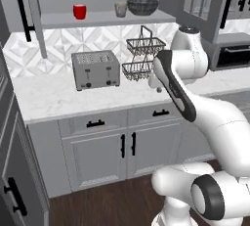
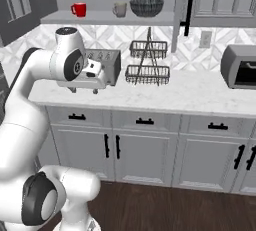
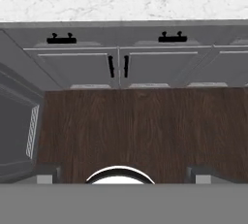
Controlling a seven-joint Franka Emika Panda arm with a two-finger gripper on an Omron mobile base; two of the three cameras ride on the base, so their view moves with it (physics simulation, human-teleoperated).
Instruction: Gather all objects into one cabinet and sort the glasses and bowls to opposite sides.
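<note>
Lighting: even, bright and diffuse, source not visible; soft shadow under the shelf (image 1: 107, 19) on the backsplash, and a faint one beside the toaster (image 1: 95, 69) on the counter (image 1: 58, 100). Glare: mild gloss on the red cup (image 1: 79, 11) above the toaster and on the white arm; the floor (image 3: 140, 131) stays matte and dark. Quality: low-resolution render with soft, slightly jagged edges throughout, fine mesh of the baskets (image 2: 147, 62) right of the toaster smeared, no motion blur, no bending of straight lines toward the edges.
</note>
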